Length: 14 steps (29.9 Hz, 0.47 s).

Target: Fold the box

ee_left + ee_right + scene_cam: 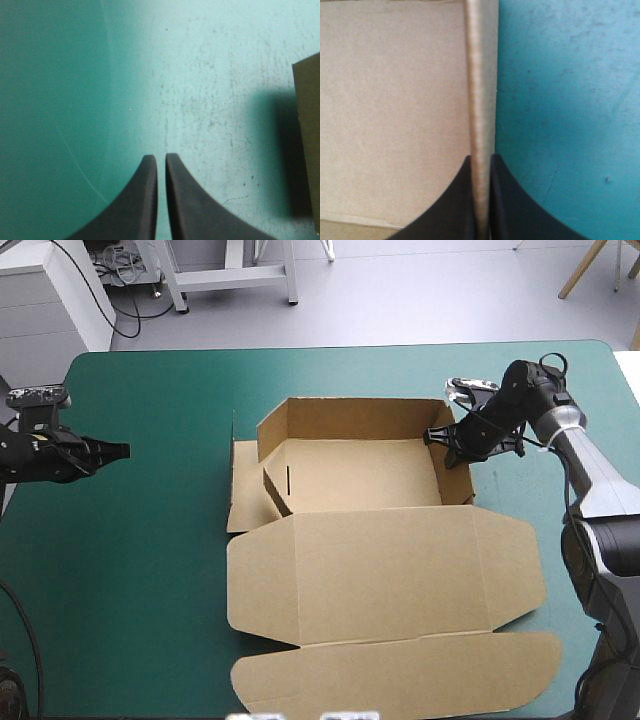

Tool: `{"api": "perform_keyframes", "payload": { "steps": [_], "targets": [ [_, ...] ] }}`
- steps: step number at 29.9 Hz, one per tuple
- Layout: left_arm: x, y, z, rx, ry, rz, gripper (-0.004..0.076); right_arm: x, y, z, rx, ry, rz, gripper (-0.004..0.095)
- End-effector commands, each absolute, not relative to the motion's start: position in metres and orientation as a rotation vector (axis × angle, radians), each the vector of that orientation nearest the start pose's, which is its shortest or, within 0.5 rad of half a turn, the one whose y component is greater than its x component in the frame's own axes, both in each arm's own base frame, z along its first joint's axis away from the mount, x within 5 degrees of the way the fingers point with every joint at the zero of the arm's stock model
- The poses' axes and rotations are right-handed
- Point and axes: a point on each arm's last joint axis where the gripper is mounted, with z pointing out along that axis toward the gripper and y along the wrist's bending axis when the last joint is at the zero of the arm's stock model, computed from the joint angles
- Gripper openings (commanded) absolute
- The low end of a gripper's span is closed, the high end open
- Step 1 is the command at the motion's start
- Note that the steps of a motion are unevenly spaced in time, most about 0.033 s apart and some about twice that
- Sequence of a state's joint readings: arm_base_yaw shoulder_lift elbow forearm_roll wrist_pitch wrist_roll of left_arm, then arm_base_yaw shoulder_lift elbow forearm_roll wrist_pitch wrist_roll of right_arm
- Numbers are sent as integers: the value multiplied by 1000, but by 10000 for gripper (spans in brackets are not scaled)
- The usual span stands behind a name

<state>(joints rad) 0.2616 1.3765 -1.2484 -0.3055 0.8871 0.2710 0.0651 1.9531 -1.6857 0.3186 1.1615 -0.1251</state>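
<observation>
Clamping the right wall [452,472] of the brown box [350,475] near its far corner, the right gripper [438,436] reaches in from the table's right side in the high view. The box sits mid-table on the teal-green cover [150,570], an open tray with far and right walls raised and its lid [380,580] lying flat toward the near edge. The left gripper [120,450] hovers over bare cover, well apart from the box's left side.

The left wrist view shows the left gripper [161,157] clenched on nothing, its black fingers [147,200] all but meeting above the cover [75,75]. A strip of the box [307,135] stands ahead and off to one side.

In the right wrist view, the right gripper [481,159] pinches the wall's edge [480,75] between its fingers [455,205]. Box board [395,100] lies on one side and cover [570,100] on the other.
</observation>
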Motion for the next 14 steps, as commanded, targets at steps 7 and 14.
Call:
{"api": "perform_keyframes", "payload": {
  "steps": [7, 14],
  "targets": [
    [288, 47, 360, -159, 2398, -278, 482, 397, 58, 311, -204, 2732, 539, -19],
    [294, 38, 356, -189, 2398, -453, 498, 389, 54, 329, -215, 2676, 631, -19]
  ]
}}
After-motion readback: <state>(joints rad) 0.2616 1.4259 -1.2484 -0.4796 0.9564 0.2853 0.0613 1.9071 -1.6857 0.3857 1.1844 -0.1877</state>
